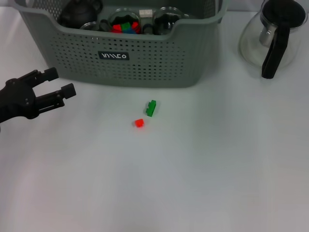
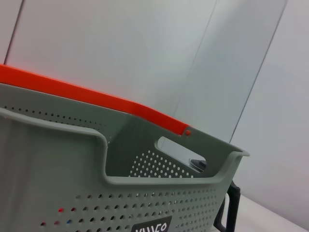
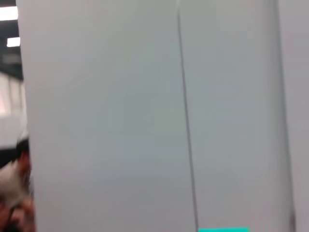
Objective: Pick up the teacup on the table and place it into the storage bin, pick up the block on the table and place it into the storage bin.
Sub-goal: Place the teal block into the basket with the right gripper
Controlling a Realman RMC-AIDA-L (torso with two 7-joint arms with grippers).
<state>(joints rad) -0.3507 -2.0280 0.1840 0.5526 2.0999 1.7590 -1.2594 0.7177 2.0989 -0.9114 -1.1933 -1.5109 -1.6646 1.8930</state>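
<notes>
The grey-green storage bin (image 1: 159, 60) stands at the back of the white table, its near wall also filling the left wrist view (image 2: 53, 174). A green block (image 1: 151, 108) lies in front of it, with a small red block (image 1: 139, 123) just nearer to me. My left gripper (image 1: 59, 81) hovers open and empty at the left, well away from both blocks, fingers pointing toward the bin. No teacup shows on the table. Inside the bin I see a dark teapot (image 1: 79, 12), round glass vessels (image 1: 170, 18) and coloured blocks (image 1: 125, 27). The right gripper is out of view.
A glass carafe with a black handle (image 1: 274, 36) stands at the back right beside the bin; its handle (image 2: 231, 207) peeks past the bin in the left wrist view. The right wrist view shows mostly a pale wall panel.
</notes>
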